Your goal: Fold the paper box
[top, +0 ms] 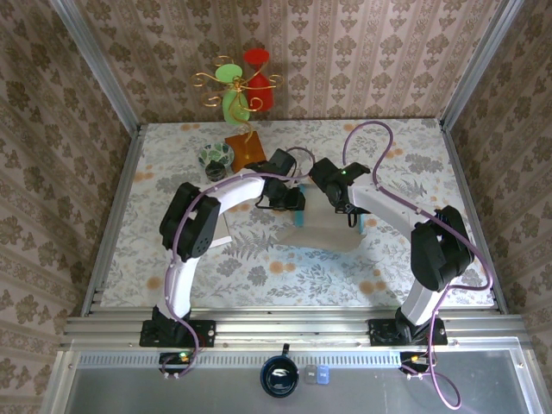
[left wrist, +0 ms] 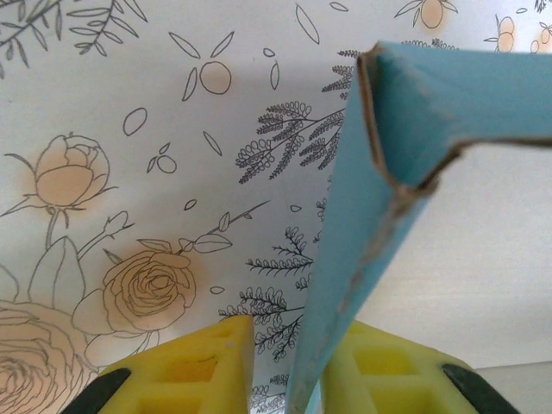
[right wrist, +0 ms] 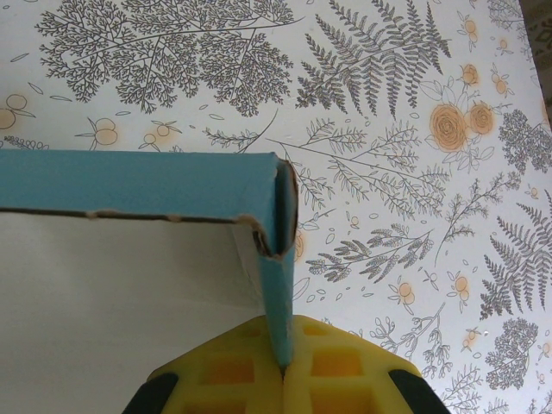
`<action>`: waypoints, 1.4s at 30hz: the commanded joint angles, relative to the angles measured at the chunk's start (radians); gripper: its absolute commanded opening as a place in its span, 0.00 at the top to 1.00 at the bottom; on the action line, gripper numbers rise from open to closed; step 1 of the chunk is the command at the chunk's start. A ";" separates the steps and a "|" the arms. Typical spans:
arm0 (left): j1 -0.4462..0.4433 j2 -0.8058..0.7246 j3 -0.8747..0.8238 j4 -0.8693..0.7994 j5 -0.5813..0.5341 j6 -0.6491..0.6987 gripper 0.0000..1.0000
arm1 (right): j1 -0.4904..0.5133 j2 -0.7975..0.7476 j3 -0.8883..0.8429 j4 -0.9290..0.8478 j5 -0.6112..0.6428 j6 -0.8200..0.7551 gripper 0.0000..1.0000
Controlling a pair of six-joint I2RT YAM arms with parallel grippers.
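The paper box (top: 321,235) lies mid-table (top: 259,267), long axis side to side. One upright blue wall stands between the released left fingers (left wrist: 211,358); the right fingers (right wrist: 336,375) clench another wall

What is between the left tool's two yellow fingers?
The blue wall of the paper box stands between them, with a sliver of table beside it, in the left wrist view.
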 commanded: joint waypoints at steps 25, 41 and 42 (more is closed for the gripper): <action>-0.119 0.054 0.123 -0.300 -0.448 -0.027 0.92 | 0.018 0.026 -0.005 -0.032 0.061 0.080 1.00; -0.152 0.045 0.109 -0.282 -0.488 -0.065 0.97 | 0.029 0.041 -0.005 -0.038 0.051 0.099 1.00; -0.153 0.036 0.109 -0.282 -0.492 -0.060 0.90 | 0.029 0.041 -0.004 -0.038 0.052 0.101 1.00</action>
